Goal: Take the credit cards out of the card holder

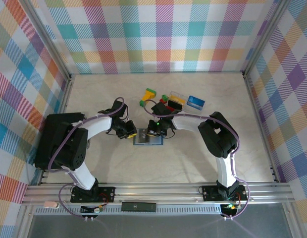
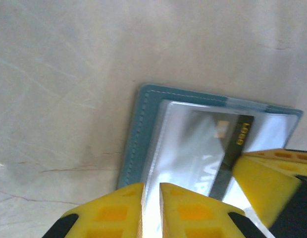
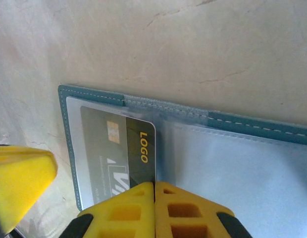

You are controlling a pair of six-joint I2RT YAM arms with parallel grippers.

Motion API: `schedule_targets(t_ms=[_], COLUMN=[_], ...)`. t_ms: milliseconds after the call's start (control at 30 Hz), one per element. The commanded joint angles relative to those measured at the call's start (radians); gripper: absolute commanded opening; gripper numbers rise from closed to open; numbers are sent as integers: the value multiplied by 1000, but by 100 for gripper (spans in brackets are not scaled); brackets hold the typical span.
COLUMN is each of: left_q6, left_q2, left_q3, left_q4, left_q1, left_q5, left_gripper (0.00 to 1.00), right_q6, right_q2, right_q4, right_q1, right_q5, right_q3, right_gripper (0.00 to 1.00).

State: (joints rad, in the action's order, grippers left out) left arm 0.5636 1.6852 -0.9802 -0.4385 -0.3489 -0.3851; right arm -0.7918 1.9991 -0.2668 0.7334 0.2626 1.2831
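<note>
The slate-blue card holder [image 1: 148,142] lies open and flat on the table between both grippers. A black credit card [image 3: 136,144] with a yellow "LOGO" sits half out of its clear left sleeve. My right gripper [image 3: 154,184] is shut on that card's free edge, over the holder's [image 3: 242,124] fold. My left gripper [image 2: 151,187] hovers over the sleeve near the holder's [image 2: 136,134] outer edge. Its jaws stand open by a narrow gap with only glossy plastic showing between them. The same card [image 2: 232,148] appears there beside a right finger [image 2: 265,178]. From above, left gripper [image 1: 137,133] and right gripper [image 1: 154,131] nearly meet.
Behind the holder lie a yellow-and-green block [image 1: 149,94], small red and green cubes [image 1: 165,100], a yellow card [image 1: 177,98] and a blue card [image 1: 195,102]. Plaid walls close in the table on three sides.
</note>
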Motion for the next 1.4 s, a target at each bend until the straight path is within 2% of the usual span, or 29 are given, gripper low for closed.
schedule_targets(t_ms=[0, 233, 433, 1100, 1367], left_q6=[2, 24, 30, 36, 39], left_q2=[-20, 72, 86, 85, 88], left_q3=[-23, -29, -1, 26, 28], left_q4=[22, 49, 34, 34, 32], left_q1=[-16, -24, -23, -23, -23], left_q5=[-59, -76, -9, 17, 19], left_gripper=[15, 9, 8, 8, 8], right_q6=[16, 4, -17, -19, -18], right_q2=[-28, -25, -9, 42, 43], right_q4=[-9, 17, 33, 12, 26], right_q1=[-5, -8, -8, -8, -7], right_q5=[7, 25, 51, 87, 101], right_q3=[-13, -23, -30, 3, 2], right_gripper=[7, 7, 15, 23, 18])
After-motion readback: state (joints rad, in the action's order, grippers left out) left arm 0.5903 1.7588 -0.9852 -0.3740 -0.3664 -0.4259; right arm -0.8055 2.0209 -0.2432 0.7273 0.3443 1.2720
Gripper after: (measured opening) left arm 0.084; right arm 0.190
